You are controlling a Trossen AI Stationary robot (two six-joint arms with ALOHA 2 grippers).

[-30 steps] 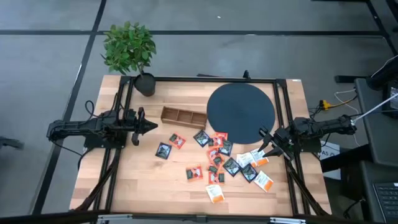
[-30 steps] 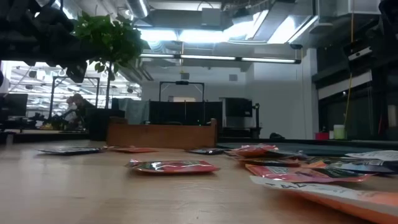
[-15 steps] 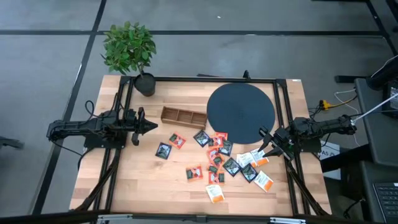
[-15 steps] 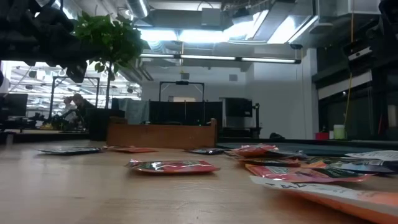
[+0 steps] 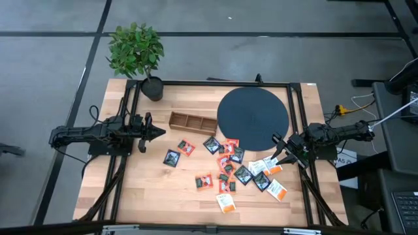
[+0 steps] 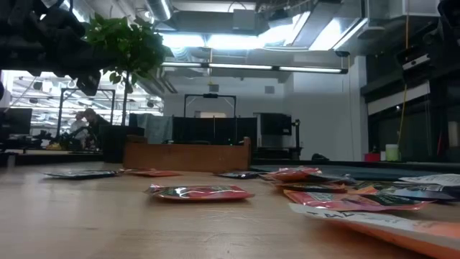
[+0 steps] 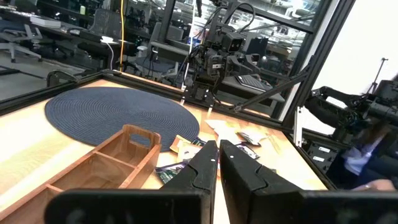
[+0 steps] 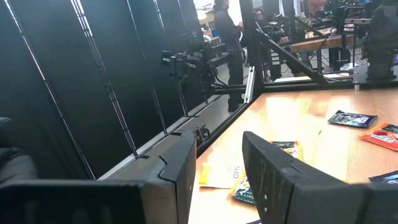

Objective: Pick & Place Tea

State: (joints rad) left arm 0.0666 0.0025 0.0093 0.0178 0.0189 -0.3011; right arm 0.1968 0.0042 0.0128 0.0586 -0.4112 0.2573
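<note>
Several tea sachets (image 5: 228,166), dark-green, red-orange and white-orange, lie flat and scattered on the wooden table, right of its middle; the low view shows them too (image 6: 200,192). My left gripper (image 5: 155,134) hovers shut at the table's left side, pointing level toward the sachets (image 7: 242,137), with nothing in it. In its wrist view the fingertips (image 7: 217,149) meet. My right gripper (image 5: 277,151) hovers open at the table's right side, above the nearest sachets (image 8: 273,147). Nothing is between its fingers (image 8: 217,155).
A long wooden compartment tray (image 5: 192,122) lies left of a big black round mat (image 5: 253,119) at the far middle. A potted plant (image 5: 136,52) stands at the far left corner. A dark frame (image 5: 297,111) borders the table. Bare wood (image 5: 150,189) lies near left.
</note>
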